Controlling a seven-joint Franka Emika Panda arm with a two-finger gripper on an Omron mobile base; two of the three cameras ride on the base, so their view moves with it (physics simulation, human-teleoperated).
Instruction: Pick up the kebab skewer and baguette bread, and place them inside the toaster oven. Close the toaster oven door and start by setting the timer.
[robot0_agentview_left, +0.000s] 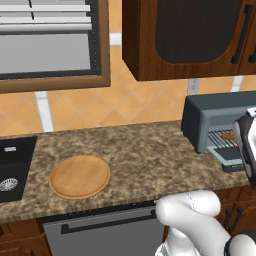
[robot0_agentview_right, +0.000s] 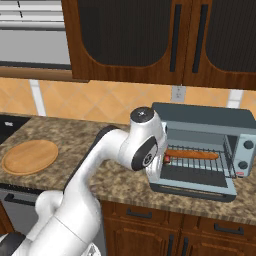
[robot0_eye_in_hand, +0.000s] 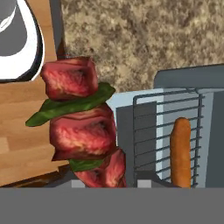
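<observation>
In the hand view, the kebab skewer (robot0_eye_in_hand: 81, 127), red-brown meat chunks with green pieces between them, stands up from my gripper (robot0_eye_in_hand: 108, 183), which is shut on its lower end. The toaster oven (robot0_agentview_right: 200, 120) sits at the right of the counter with its door (robot0_agentview_right: 192, 189) folded down flat. The baguette bread (robot0_agentview_right: 192, 155) lies across the wire rack inside, and it is also in the hand view as an orange-brown loaf (robot0_eye_in_hand: 180, 153). My hand hangs just in front of the oven's left side, and a red tip of the skewer (robot0_agentview_right: 166, 159) shows by the opening.
A round wooden board (robot0_agentview_left: 80, 176) lies on the granite counter to the left, with a dark sink (robot0_agentview_left: 12, 167) beyond it. Dark wooden wall cabinets (robot0_agentview_right: 150, 35) hang above the oven. Two knobs (robot0_agentview_right: 246, 145) sit on the oven's right panel.
</observation>
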